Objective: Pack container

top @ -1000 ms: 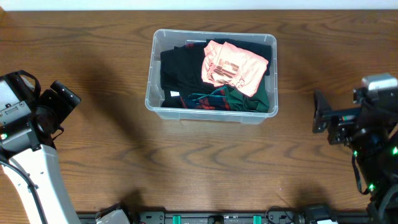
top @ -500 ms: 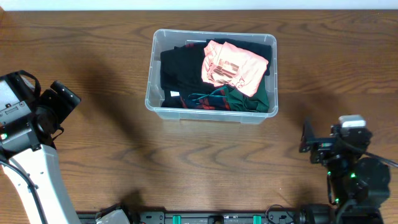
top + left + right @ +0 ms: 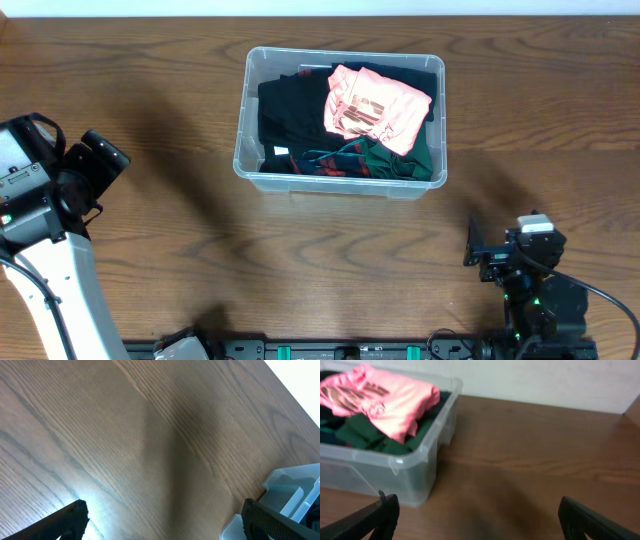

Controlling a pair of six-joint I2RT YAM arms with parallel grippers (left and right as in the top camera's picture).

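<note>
The clear plastic container (image 3: 245, 160) stands at the far middle of the table, holding a black garment (image 3: 290, 110), a dark green garment (image 3: 385, 160) and a folded pink shirt (image 3: 375, 105) on top. It also shows in the right wrist view (image 3: 415, 472) with the pink shirt (image 3: 390, 400), and its corner shows in the left wrist view (image 3: 290, 495). My left gripper (image 3: 100, 160) is open and empty at the far left, well clear of the container. My right gripper (image 3: 478, 255) is open and empty at the front right, below the container's right corner.
The wooden table (image 3: 330, 250) runs to a pale wall at the back (image 3: 545, 380). Dark rail hardware (image 3: 350, 350) lines the front edge.
My right arm has drawn back from the right side toward the front edge and a little left. The left arm and the container's contents have not moved.
</note>
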